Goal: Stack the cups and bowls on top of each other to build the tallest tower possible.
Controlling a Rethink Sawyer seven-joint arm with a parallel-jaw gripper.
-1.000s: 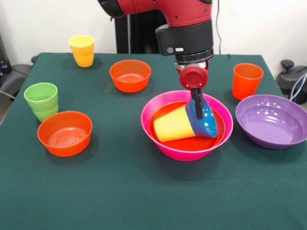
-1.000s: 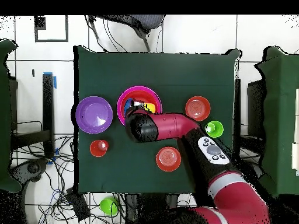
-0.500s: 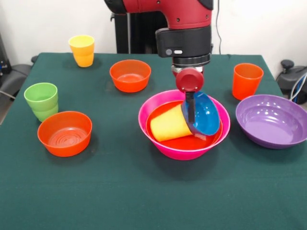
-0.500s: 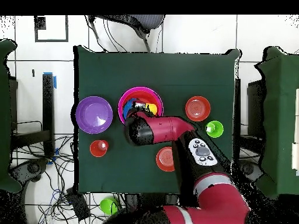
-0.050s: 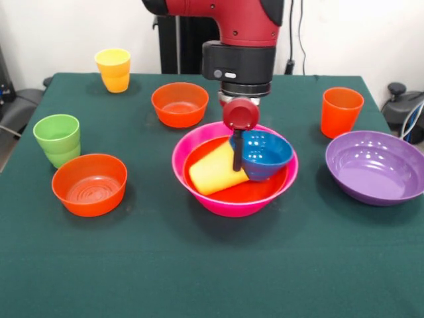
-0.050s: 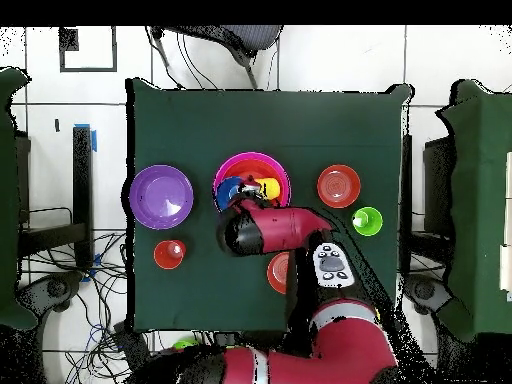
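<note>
Front view: the arm [image 5: 232,40] drops from the top centre, its gripper [image 5: 237,156] closed on the rim of the small blue bowl [image 5: 264,154]. That bowl sits upright in the pink bowl [image 5: 192,189] at frame centre, on an orange bowl [image 5: 255,193] and touching a tipped yellow cup [image 5: 213,171]. No writing is legible.

Overhead view: the arm [image 6: 275,228] reaches up from the bottom, hiding the gripper and part of the pink bowl [image 6: 262,160].
</note>
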